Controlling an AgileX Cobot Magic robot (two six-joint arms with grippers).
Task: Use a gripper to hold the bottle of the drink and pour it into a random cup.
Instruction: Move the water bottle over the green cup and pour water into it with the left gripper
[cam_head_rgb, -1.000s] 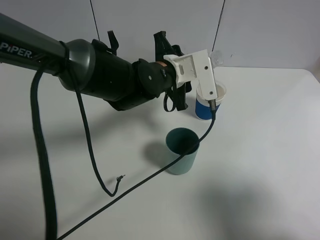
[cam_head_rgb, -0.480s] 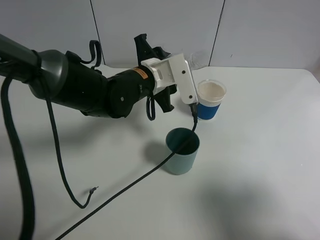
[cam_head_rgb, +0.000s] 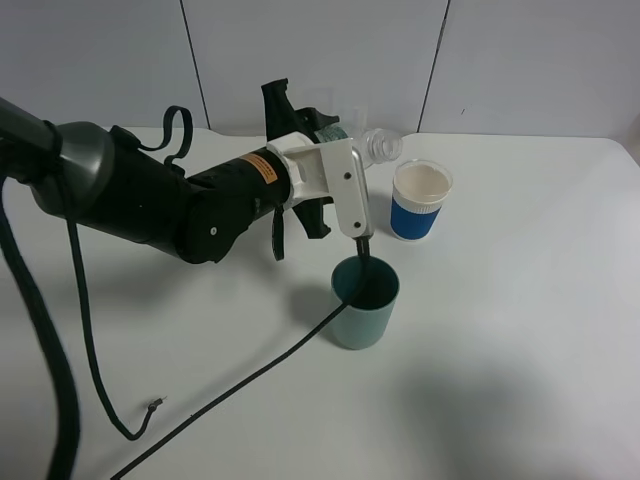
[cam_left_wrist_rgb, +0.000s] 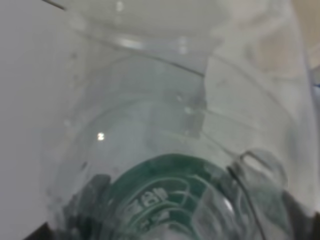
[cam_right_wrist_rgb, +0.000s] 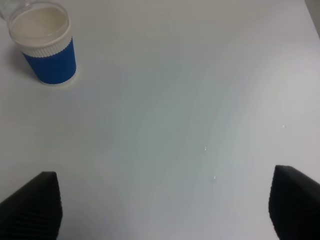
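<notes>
My left gripper (cam_head_rgb: 335, 135) is shut on the bottle of the drink (cam_head_rgb: 378, 146), a clear bottle with a green label, held tilted on its side above the table. Its open neck points toward the blue-and-white cup. In the left wrist view the bottle (cam_left_wrist_rgb: 165, 150) fills the picture and hides the jaws. The teal-green cup (cam_head_rgb: 365, 303) stands upright below and in front of the gripper, apart from the bottle. My right gripper (cam_right_wrist_rgb: 165, 210) is open over bare table and is out of the exterior high view.
A blue-and-white cup (cam_head_rgb: 420, 200) with pale contents stands behind and to the right of the teal cup; it also shows in the right wrist view (cam_right_wrist_rgb: 44, 44). A black cable (cam_head_rgb: 250, 375) hangs from the left wrist across the teal cup's rim and trails over the table.
The left arm has drawn back to the left with the bottle. The bottle's neck has moved from over the blue-and-white cup to its left. The cable now hangs across the teal cup.
</notes>
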